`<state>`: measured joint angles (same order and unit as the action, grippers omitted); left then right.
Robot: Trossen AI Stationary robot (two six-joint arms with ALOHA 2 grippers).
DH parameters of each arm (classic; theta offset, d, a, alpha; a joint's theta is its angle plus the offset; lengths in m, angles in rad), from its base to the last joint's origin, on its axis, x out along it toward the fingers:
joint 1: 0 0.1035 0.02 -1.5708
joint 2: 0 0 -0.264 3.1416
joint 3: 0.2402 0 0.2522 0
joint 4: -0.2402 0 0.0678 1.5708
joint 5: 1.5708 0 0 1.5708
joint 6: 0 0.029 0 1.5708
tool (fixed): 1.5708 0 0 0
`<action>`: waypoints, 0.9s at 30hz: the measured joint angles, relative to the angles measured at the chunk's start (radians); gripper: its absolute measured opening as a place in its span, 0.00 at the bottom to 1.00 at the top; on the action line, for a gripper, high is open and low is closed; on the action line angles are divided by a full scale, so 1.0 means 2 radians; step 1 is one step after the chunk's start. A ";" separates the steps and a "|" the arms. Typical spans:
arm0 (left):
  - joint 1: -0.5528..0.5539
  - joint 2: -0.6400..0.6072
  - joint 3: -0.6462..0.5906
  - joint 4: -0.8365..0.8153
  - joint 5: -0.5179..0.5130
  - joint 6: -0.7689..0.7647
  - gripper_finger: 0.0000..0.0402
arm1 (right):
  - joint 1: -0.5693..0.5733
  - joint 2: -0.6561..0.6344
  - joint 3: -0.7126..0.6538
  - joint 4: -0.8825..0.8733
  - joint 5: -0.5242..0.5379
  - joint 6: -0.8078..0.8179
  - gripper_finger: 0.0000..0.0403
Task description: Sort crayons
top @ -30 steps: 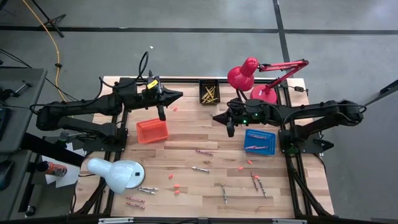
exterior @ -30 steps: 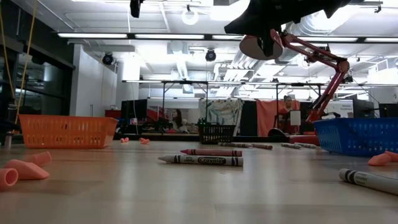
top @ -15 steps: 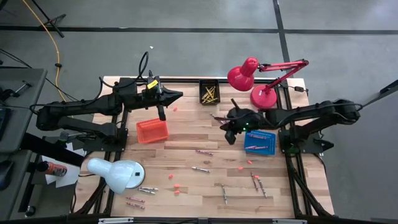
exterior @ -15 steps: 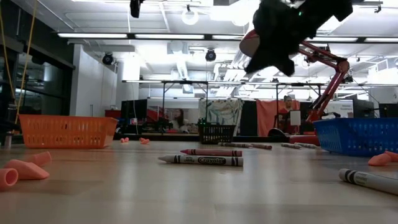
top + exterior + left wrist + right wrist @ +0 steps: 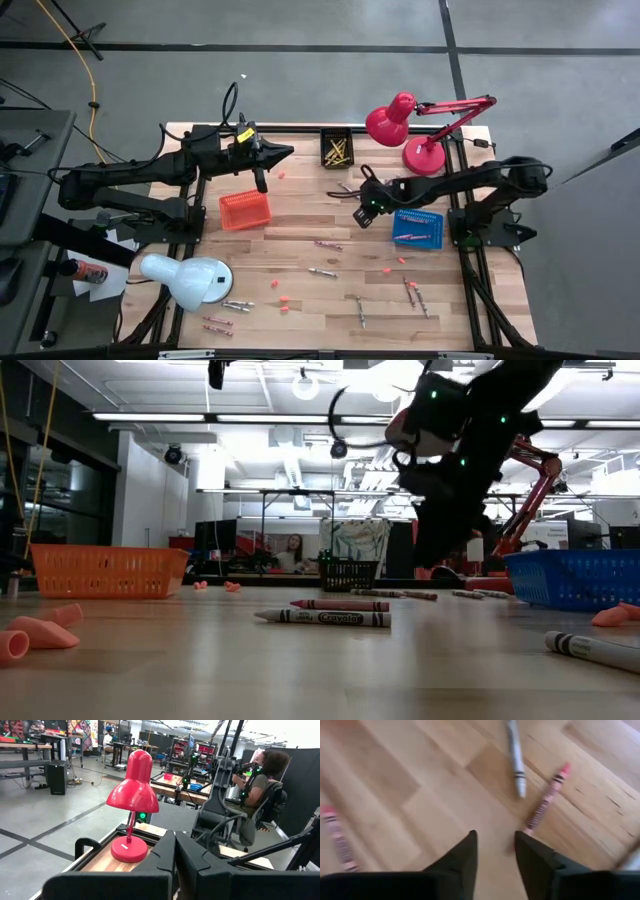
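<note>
A: Since a second ago the right arm has swung its wrist downward: its pincer point(image 5: 362, 215) now points at the surface point(image 5: 300, 225) just left of the blue basket point(image 5: 417, 227), where before it hung level, farther back.

B: Fingers?

A: Parted. The right wrist view shows the two dark fingers point(image 5: 464, 860) with bare wood between them, holding nothing. A pink crayon point(image 5: 547, 797) lies just ahead of one fingertip, a grey one point(image 5: 516, 757) beyond it, another pink one point(image 5: 337, 837) off to the side.

B: And the left arm?

A: Unchanged, stretched level over the far edge above the orange basket point(image 5: 245, 210), its pincer point(image 5: 285, 153) closed and empty.

B: The remaining crayons?

A: Scattered across the near half of the surface point(image 5: 328, 245); yellow ones fill the black bin point(image 5: 337, 150); some lie in the blue basket.
</note>
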<state>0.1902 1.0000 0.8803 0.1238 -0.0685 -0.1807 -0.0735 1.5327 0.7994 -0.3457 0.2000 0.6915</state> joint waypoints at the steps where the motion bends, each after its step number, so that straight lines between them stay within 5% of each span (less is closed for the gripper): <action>1: 0.000 0.000 0.000 0.000 0.000 0.000 0.00 | -0.001 0.004 0.000 -0.003 0.002 0.002 0.35; 12: 0.000 0.000 0.000 0.000 0.000 0.000 0.00 | -0.006 0.081 0.092 -0.107 0.044 0.023 0.44; 27: 0.000 0.000 0.000 -0.006 0.000 -0.001 0.00 | -0.026 0.169 0.142 -0.161 0.010 0.105 0.43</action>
<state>0.1904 1.0004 0.8803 0.1120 -0.0681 -0.1822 -0.1256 1.8705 1.0843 -0.6676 0.2203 0.9005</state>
